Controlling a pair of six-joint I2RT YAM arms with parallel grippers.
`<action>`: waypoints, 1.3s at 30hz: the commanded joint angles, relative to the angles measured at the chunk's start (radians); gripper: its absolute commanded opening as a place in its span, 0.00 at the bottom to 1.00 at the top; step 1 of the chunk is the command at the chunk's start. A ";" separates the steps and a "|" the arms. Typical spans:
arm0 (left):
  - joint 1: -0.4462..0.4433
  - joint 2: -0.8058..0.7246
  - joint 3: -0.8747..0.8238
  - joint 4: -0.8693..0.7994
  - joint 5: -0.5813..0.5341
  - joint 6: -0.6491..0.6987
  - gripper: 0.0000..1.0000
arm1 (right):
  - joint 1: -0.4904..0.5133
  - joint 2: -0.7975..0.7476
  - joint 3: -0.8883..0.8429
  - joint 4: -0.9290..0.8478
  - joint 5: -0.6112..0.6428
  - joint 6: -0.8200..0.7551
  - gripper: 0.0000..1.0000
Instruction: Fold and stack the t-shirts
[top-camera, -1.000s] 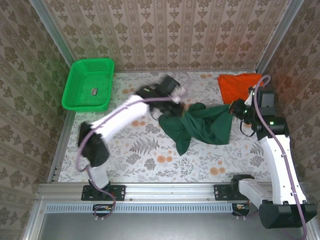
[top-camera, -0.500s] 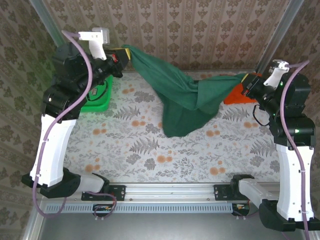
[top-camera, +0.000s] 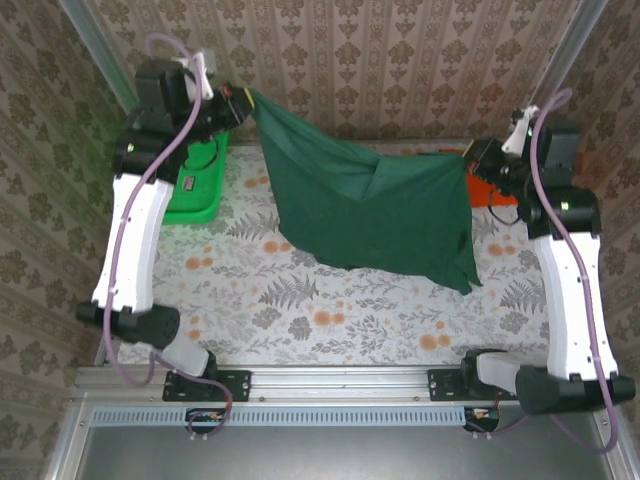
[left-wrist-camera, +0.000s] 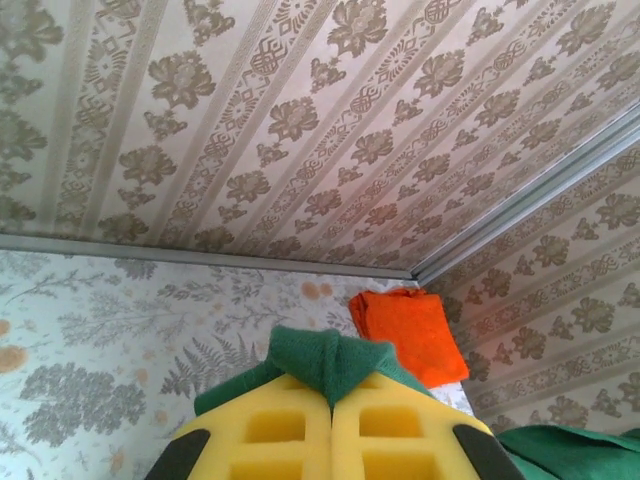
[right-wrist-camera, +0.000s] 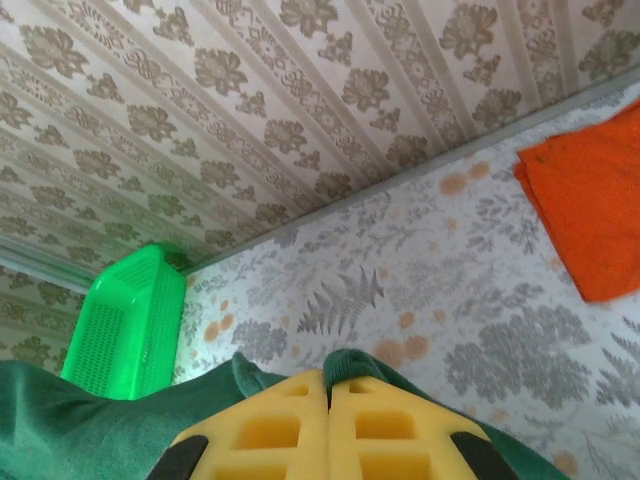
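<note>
The big dark green cotton t-shirt hangs in the air between the two arms, spread out like a sheet. The left gripper is up high at the back left. It is closed tight on one top corner of the green shirt. From the left wrist, a fold of green cloth pokes up between its yellow foam pads, which are pressed together.

The right gripper is at the back right, a bit lower. It is closed tight on the other top corner, with green cloth squeezed between its yellow pads too.

The shirt's bottom edge hangs just over the flowery table.

The bright orange t-shirt lies flat at the back right corner of the table, under the right gripper. The bright green plastic basket sits at the back left.
</note>
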 joint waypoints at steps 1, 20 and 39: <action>0.050 0.159 0.363 -0.034 0.113 -0.038 0.00 | -0.014 0.065 0.205 0.029 -0.008 -0.006 0.00; 0.223 -0.565 -0.882 0.135 0.286 0.045 0.14 | 0.271 -0.519 -0.741 0.077 -0.059 0.226 0.01; -0.146 -0.192 -0.944 -0.049 -0.211 -0.003 0.63 | 0.287 -0.085 -0.726 0.106 0.210 0.127 0.60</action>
